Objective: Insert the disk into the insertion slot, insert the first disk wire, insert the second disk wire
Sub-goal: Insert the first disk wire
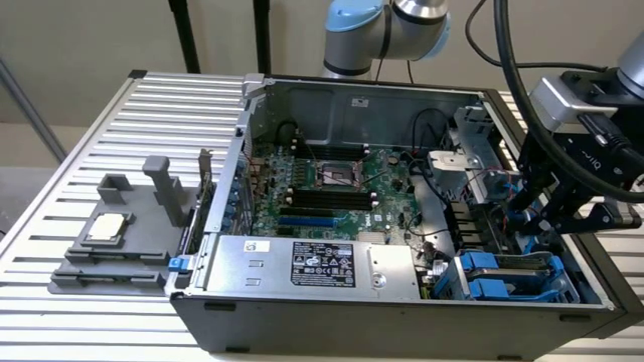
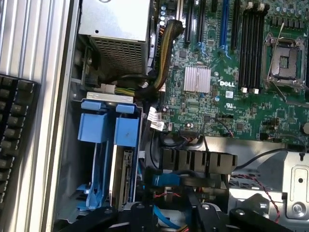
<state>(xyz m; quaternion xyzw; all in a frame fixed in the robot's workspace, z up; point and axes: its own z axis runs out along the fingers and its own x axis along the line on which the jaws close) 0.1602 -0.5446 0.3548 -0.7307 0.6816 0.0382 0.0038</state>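
Disk [image 2: 124,179] seemingly seated; case [image 1: 302,332] on ribbed table [image 1: 181,98], beige wall [image 1: 90,38] behind; cannot tell tool's [image 2: 174,217] spread

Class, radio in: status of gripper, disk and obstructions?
Arm's gripper low inside the case. The disk seated in insertion slot. Close by: blue wire plug.

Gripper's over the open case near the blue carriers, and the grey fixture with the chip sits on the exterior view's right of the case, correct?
One slip: the exterior view shows the grey fixture with the chip on its left of the case. The gripper is near the blue carriers, as said.
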